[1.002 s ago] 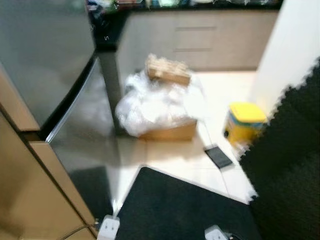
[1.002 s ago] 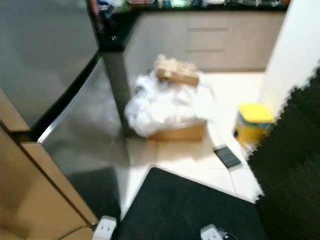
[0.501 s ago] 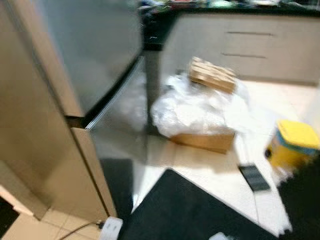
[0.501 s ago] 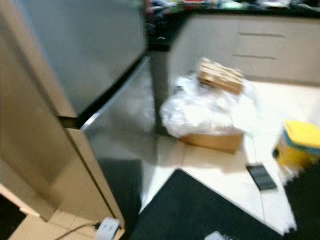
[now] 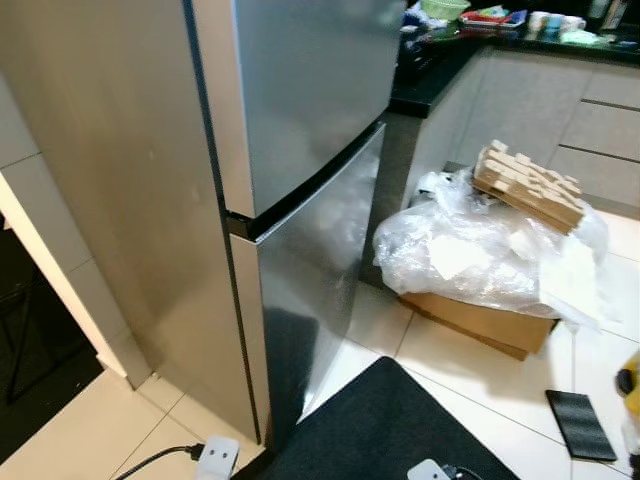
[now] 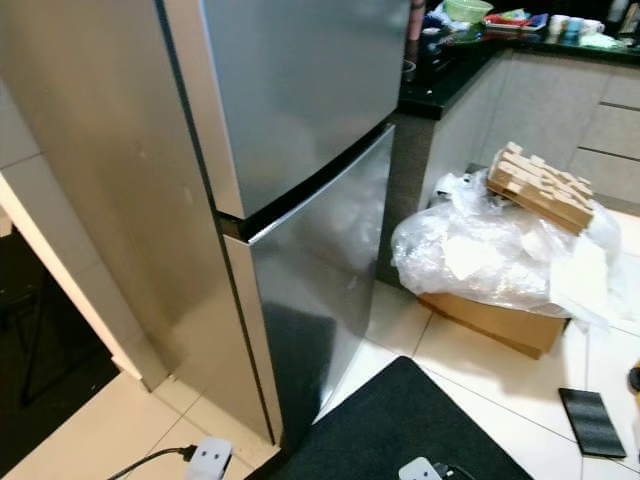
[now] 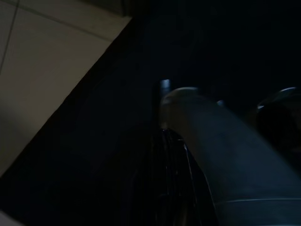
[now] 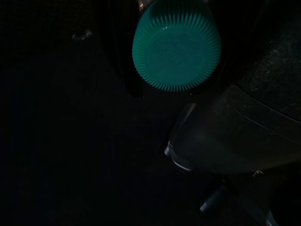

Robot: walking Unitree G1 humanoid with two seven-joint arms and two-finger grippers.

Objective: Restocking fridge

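Head cam: fridge [image 5: 300,110] fills the left half, two stainless doors, both closed, dark seam between the upper and lower door. Beige side panel faces the camera. White part of my own body with its cable in front of the camera, above the floor, just beside the edge of the black mat [image 5: 390,430].

Right of the fridge: dark tabletop [image 5: 440,75] over pale cabinets, with a green bowl [image 6: 468,10] and small clutter at the far end, too small to tell apart. On the floor below it, a cardboard box [image 5: 480,320] with a clear plastic bag [image 5: 480,250] heaped on top, and a wooden slatted piece [image 5: 528,185] tilted on top of the bag. Further right, a flat black device [image 5: 580,425] on the tile, apart from the box. Sliver of something yellow [image 5: 630,378] at the frame edge.

Left wrist cam: very dark. Left gripper's state: cannot tell. Pale tile and dark mat edge visible.

Right wrist cam: dark, a green ribbed cap [image 8: 176,44] sits close in front of the lens. Right gripper's state: cannot tell; cannot confirm it holds the cap's container.
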